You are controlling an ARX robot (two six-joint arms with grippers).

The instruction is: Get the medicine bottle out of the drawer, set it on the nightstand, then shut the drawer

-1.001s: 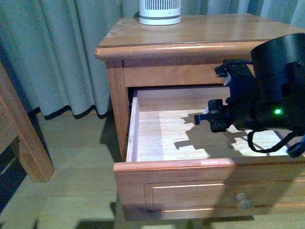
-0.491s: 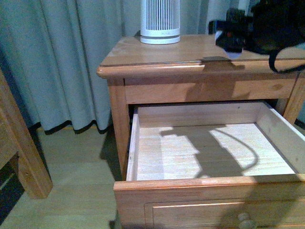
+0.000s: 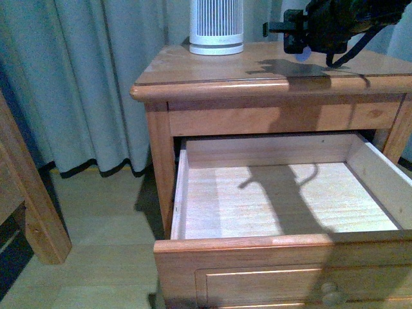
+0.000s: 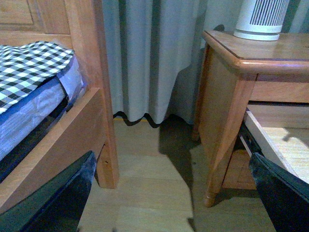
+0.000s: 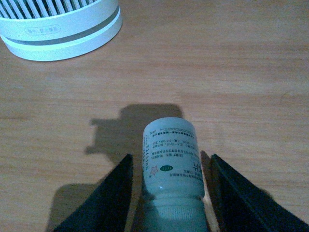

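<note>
Ribbed appliance (image 3: 216, 26) is standing before grey curtain (image 3: 96, 77) hanging to wooden floor (image 3: 103, 244); checkered bedding (image 4: 29, 58) is lying on bed frame (image 4: 87, 72).

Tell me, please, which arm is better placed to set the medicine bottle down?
Right: the right claw grips the medicine bottle over the nightstand, while the open left claw sits low beside the bed frame.

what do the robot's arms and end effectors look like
The left end effector and right end effector each have two flat, glossy black fingers. The right arm is bulky and black, with a thin black cable looping beneath it. No markings visible.
</note>
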